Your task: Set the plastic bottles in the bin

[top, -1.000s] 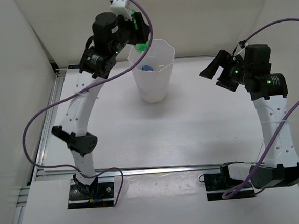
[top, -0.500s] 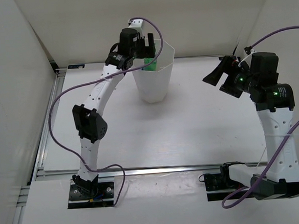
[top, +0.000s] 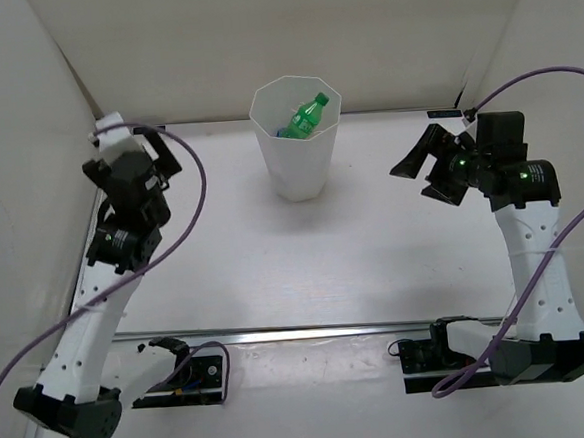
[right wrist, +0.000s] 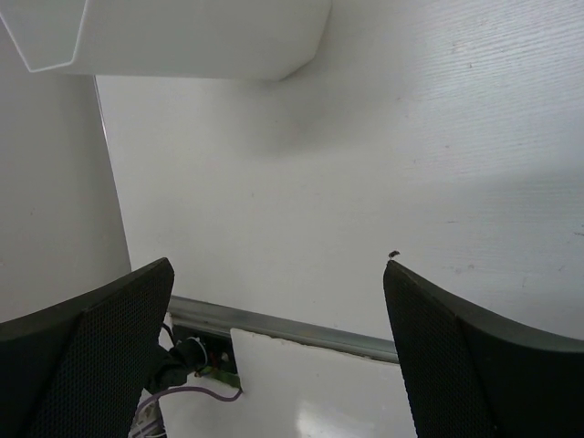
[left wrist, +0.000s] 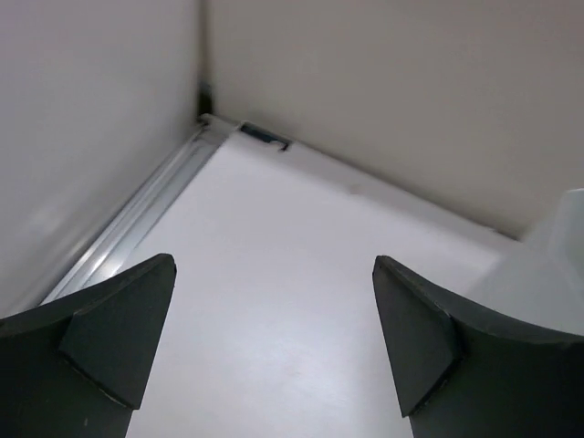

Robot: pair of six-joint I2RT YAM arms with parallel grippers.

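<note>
A: Left fingers [left wrist: 100, 339]?
B: Spread wide. In the wrist view only bare worktop [left wrist: 274, 274] shows between them. They point toward the back-left corner, where a metal rail [left wrist: 137, 219] runs along the wall.

A: Left arm pose?
B: It stands over the left edge of the worktop, well apart from the bin [top: 299, 173]. The wrist is held high. The forearm slopes down to an elbow near the bottom-left of the overhead view. A purple cable [top: 204, 190] loops off the wrist.

A: Right fingers [right wrist: 100, 347]?
B: Also wide apart, gripping nothing. They hang above the worktop, facing down and toward the bin, whose lower wall fills the top-left of the wrist view. A small dark speck [right wrist: 393, 255] lies on the surface near one fingertip.

A: Right arm?
B: The upper link rises nearly upright from its base. The wrist is bent left toward the bin, with green lamps [top: 460, 163] lit on it. It too is well apart from the bin.

A: Bottles?
B: A green bottle [top: 308, 116] lies tilted inside the bin, cap toward the back right. A bit of blue [top: 284, 132] shows just beside it, too small to identify.

A: Any writing?
B: The bottle's label is too small to read.
</note>
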